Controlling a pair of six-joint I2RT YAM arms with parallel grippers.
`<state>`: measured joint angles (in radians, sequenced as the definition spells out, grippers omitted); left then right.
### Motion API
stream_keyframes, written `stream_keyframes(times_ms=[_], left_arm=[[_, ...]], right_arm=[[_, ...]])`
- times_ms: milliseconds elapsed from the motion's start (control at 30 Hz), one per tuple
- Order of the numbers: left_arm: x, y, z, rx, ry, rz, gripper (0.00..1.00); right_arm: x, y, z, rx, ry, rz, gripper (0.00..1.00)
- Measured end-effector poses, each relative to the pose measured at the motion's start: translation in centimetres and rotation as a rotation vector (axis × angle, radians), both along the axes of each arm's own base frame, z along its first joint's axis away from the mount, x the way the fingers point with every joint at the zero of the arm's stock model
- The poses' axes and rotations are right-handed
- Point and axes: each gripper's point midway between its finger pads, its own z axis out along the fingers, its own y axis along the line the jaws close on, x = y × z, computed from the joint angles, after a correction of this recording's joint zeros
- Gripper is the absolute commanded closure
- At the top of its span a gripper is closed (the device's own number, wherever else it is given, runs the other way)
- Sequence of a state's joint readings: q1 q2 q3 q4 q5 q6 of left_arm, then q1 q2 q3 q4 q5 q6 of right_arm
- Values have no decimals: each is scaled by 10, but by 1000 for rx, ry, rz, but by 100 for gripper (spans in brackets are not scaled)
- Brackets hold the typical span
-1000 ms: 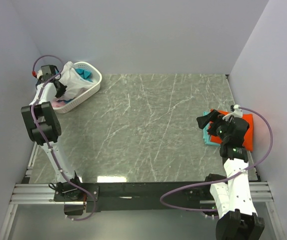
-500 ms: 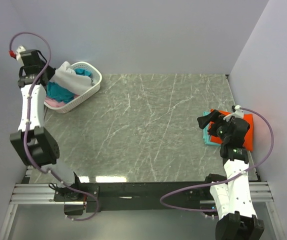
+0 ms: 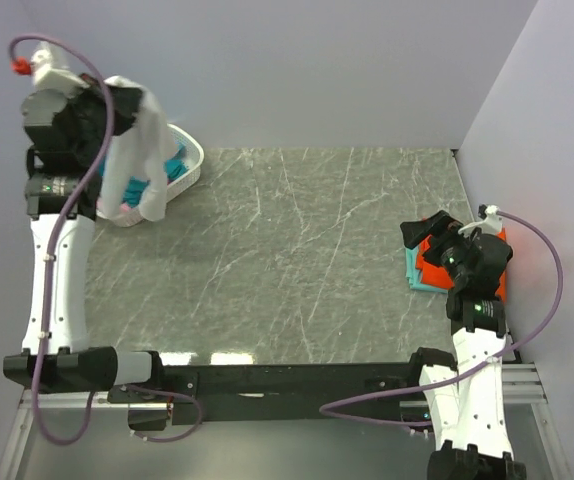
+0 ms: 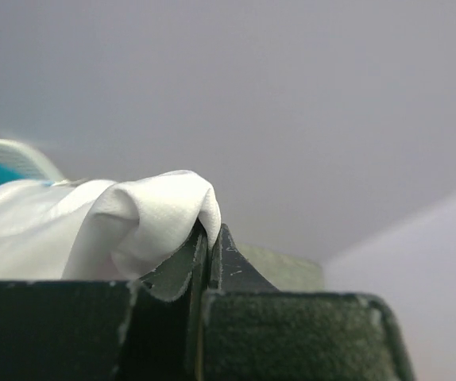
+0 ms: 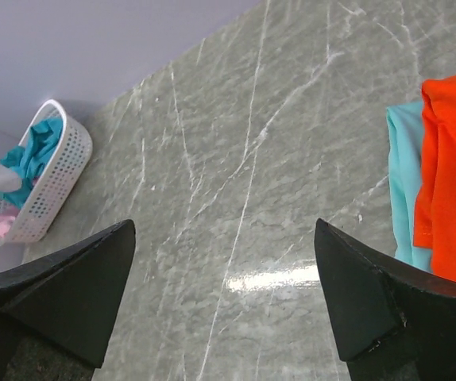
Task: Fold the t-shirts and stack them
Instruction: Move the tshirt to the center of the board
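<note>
High over the table's far left corner, my left gripper (image 3: 115,100) is shut on a fold of the white t-shirt (image 3: 139,150), which hangs down over the basket (image 3: 189,160). In the left wrist view the cloth (image 4: 133,222) is pinched at the tips of the gripper (image 4: 210,234). Teal t-shirts (image 3: 172,165) and a pink one (image 3: 125,211) lie in the basket. At the right edge, a folded orange-red t-shirt (image 3: 432,262) lies on a teal one (image 3: 417,282). My right gripper (image 3: 429,232) hovers open above that stack's left edge, holding nothing (image 5: 224,230).
The white perforated basket (image 5: 53,182) stands at the far left corner against the back wall. Grey marble tabletop (image 3: 297,250) spreads between basket and stack. Walls close in at the left, back and right. The black rail (image 3: 287,380) runs along the near edge.
My left arm has swung up and lifted the white t-shirt out of the basket. My right gripper has shifted slightly right over the stack.
</note>
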<state>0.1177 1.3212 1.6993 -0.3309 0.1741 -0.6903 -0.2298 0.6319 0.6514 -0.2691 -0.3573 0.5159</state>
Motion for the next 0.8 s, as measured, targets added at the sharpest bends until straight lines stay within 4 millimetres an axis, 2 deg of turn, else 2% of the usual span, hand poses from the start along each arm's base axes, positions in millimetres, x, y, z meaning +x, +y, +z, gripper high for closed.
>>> stream_keyframes(times_ms=[33, 67, 133, 200, 333, 400, 467, 500, 567, 600, 667, 700, 733, 800], left_arm=[[-8, -29, 10, 5, -24, -70, 99], [-14, -48, 17, 11, -42, -119, 99], [-34, -100, 32, 20, -84, -265, 99], [-52, -129, 43, 17, -115, -362, 99], [-81, -155, 52, -8, -162, -451, 99], [-96, -167, 43, -25, -168, -490, 99], [-103, -178, 26, -39, -136, -513, 97], [-101, -183, 12, -44, -109, -518, 88], [-89, -186, -26, -46, -21, -492, 77], [-80, -187, -52, -46, 38, -471, 58], [-60, -187, -125, -34, 218, -411, 31], [-52, -186, -159, -23, 307, -382, 6], [-46, -184, -205, -2, 425, -345, 1], [-45, -174, -279, 33, 627, -263, 1]], right_arm=[[-1, 2, 1, -1, -9, 11, 0], [-3, 3, 2, -4, -14, 19, 0], [-5, 5, 5, -10, -26, 30, 1], [-7, 6, 8, -16, -40, 33, 1], [-9, 6, 11, -21, -55, 30, 1], [-9, 5, 8, -21, -48, 26, 1], [-10, 5, 4, -21, -36, 25, 1], [-10, 5, 3, -21, -33, 24, 1], [-9, 4, 1, -24, -26, 25, 1], [-8, 4, -1, -26, -19, 27, 2], [-7, 4, -6, -29, 1, 33, 2], [-6, 6, -11, -30, 19, 40, 1], [-5, 8, -15, -30, 36, 48, 1], [-4, 16, -27, -39, 85, 80, 1]])
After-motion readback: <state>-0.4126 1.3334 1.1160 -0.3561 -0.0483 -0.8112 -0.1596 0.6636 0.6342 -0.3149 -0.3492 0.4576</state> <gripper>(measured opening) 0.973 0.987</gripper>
